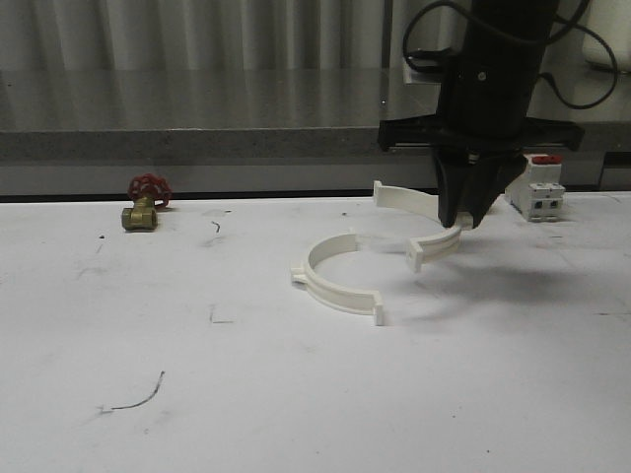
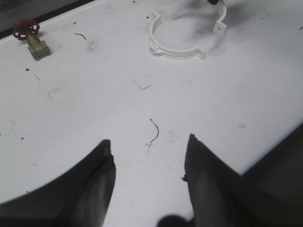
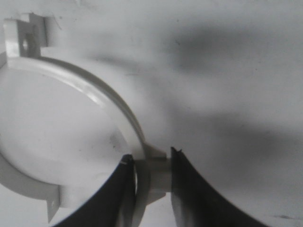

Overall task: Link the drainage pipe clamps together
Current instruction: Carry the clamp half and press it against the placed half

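Right gripper (image 1: 463, 219): closed on the far clamp half (image 1: 422, 212), fingers pinching the band at its middle boss, as the right wrist view shows.
Left gripper (image 2: 149, 156): jaws about half open, nothing between them, hovering over bare white table (image 2: 85, 113) well apart from the clamps.
Near clamp half (image 1: 335, 276): lies flat on the table, open side facing the held half, tabs near but not yet mated.
Step in hand: judged to be bringing the held half onto the near one; keep it level and line up both tab pairs before pressing.
Risk: the loose half may slide when pushed.
Front view adds: a brass valve with red handwheel (image 1: 144, 204) and a white switch with red top (image 1: 538, 189), both away from the work.
Right wrist view adds: the hole in the end tab (image 3: 23, 40).
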Controlling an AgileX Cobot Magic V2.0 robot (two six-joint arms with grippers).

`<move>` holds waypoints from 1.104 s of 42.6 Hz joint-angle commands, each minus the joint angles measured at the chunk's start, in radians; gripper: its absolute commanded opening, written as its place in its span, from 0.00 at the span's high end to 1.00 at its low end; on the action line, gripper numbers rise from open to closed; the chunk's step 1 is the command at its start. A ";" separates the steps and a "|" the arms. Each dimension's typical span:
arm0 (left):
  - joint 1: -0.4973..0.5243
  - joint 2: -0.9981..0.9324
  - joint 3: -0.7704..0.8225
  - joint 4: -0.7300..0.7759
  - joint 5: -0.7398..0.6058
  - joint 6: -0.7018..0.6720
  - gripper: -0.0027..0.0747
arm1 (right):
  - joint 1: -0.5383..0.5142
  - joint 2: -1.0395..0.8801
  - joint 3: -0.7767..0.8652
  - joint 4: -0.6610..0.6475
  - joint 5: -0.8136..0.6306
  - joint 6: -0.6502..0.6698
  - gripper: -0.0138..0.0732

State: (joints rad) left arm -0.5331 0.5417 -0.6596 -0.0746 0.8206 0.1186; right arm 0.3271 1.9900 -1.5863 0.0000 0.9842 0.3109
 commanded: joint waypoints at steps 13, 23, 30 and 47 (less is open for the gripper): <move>0.002 0.004 -0.025 -0.015 -0.059 -0.001 0.53 | 0.004 0.019 -0.035 0.000 -0.094 0.001 0.66; 0.002 0.004 -0.025 -0.015 -0.059 -0.001 0.53 | 0.009 0.031 -0.035 0.000 -0.127 0.001 0.66; 0.002 0.004 -0.025 -0.015 -0.059 -0.001 0.53 | 0.010 0.033 -0.035 0.000 -0.144 0.001 0.66; 0.002 0.004 -0.025 -0.015 -0.059 -0.001 0.53 | 0.016 0.059 -0.035 0.006 -0.139 0.001 0.66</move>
State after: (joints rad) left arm -0.5331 0.5417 -0.6596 -0.0746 0.8223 0.1186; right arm 0.3380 2.1014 -1.5885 0.0000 0.8662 0.3126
